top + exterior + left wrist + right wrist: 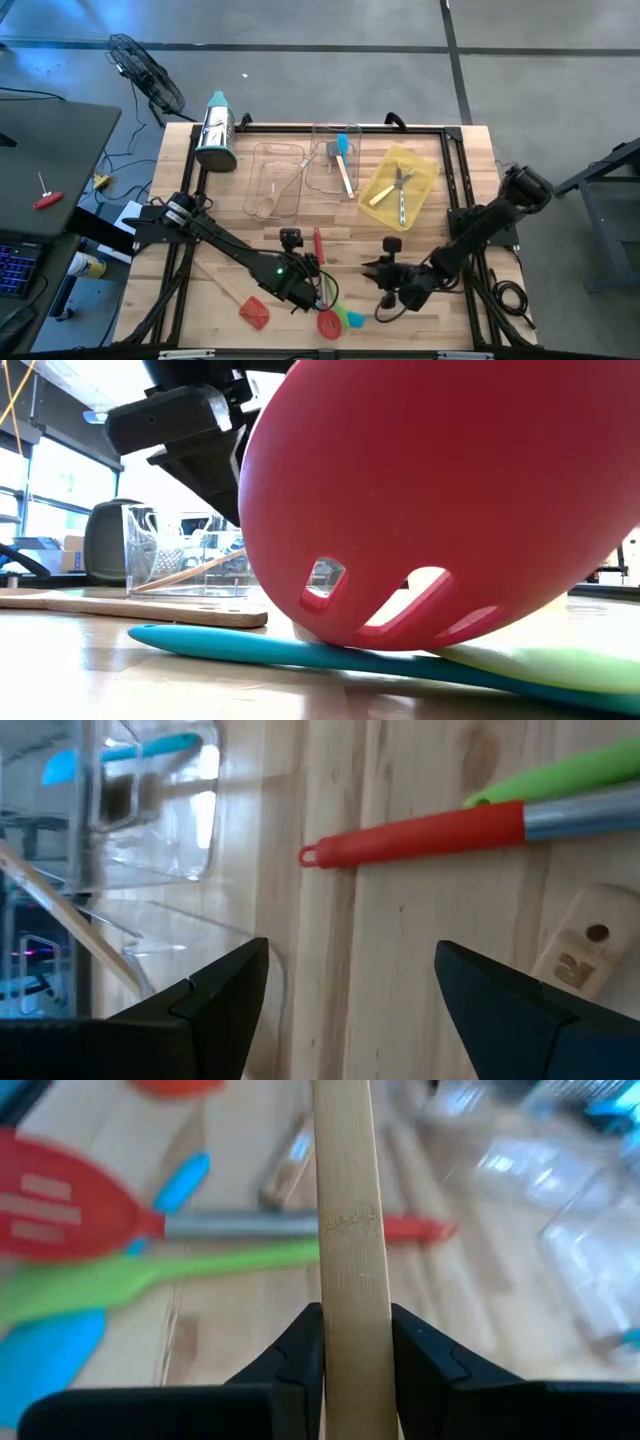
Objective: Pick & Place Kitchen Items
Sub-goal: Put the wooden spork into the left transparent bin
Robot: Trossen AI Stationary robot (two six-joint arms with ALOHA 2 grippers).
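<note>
— Where do we find the right pincer (355,1355)?

— Low over the near part of the surface (450,180), clamped on a wooden handle (348,1220); we cannot tell which utensil it belongs to.

— And the left pincer (350,985)?

— Fingers apart, holding nothing; we see it just short of the red slotted spatula (327,320), which lies near the front edge across a green spatula (150,1275) and a teal spatula (300,650).

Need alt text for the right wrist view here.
The right gripper is shut on a pale wooden handle running up the frame. Behind it, on the wooden table, lie a red slotted spatula and a green utensil.
</note>
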